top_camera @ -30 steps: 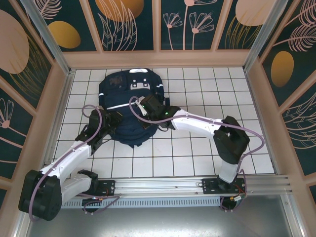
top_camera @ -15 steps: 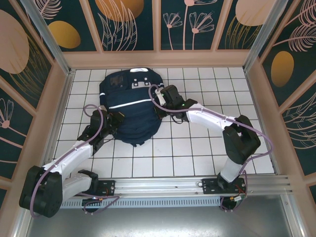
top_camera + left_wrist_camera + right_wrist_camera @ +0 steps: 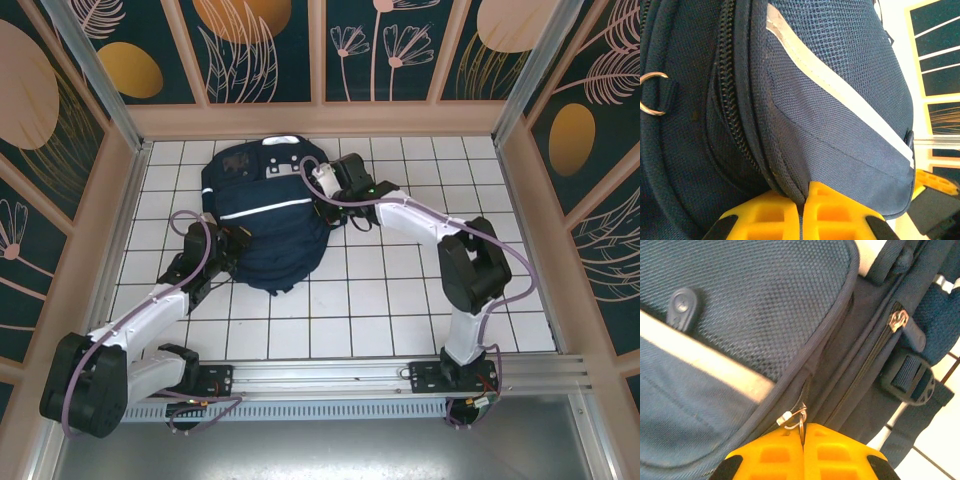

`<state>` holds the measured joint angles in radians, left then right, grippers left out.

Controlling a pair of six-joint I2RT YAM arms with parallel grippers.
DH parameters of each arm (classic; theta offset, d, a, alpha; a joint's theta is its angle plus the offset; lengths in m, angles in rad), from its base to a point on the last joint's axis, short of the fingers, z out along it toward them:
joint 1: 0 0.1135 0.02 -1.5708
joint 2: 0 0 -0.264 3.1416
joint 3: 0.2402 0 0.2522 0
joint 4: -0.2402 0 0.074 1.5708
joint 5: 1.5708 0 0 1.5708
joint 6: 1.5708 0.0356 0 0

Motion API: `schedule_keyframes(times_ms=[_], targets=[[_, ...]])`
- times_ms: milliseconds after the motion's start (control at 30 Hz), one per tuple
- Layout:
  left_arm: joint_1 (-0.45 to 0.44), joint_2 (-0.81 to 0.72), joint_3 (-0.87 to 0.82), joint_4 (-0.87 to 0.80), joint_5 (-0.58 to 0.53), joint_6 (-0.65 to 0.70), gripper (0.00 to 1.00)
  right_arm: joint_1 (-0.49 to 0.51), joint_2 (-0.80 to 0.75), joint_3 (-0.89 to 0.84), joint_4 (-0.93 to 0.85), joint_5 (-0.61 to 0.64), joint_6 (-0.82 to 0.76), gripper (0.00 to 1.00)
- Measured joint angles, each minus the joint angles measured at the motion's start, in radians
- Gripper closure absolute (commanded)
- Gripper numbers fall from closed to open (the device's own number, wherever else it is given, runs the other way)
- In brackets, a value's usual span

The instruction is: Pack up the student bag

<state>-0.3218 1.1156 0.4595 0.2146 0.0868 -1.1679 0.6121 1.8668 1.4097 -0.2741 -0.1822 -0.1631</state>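
The student bag [image 3: 262,212] lies flat on the white tiles at the back left, dark navy with a white stripe across it. My left gripper [image 3: 228,245] is at the bag's left edge, shut on a fold of the bag's fabric [image 3: 790,185] beside a zipper seam. My right gripper [image 3: 327,192] is at the bag's right edge near its top. It is shut on a small metal zipper ring [image 3: 799,416] on the bag [image 3: 740,300].
Wooden walls with patterned panels close in the table on three sides. An aluminium rail [image 3: 350,375] runs along the near edge. Bare tiles [image 3: 420,290] lie right of the bag. A strap buckle [image 3: 907,380] and a second zipper pull [image 3: 899,319] sit beside my right fingers.
My right gripper has travelled with the ring from the bag's middle up along its right edge towards the top. My left jaws have stayed shut on the fabric.
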Motion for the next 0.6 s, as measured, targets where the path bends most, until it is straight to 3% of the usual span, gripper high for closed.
schedule_keyframes(times_ms=[233,600], targets=[[0.0,0.021,0.001,0.016,-0.025,0.023,0.95,-0.006,0.066,0.08,-0.032,-0.01,-0.043,1.0],[0.002,0.072,0.082,-0.04,-0.036,0.11,0.95,-0.018,0.08,0.095,0.002,0.007,0.046,1.0]])
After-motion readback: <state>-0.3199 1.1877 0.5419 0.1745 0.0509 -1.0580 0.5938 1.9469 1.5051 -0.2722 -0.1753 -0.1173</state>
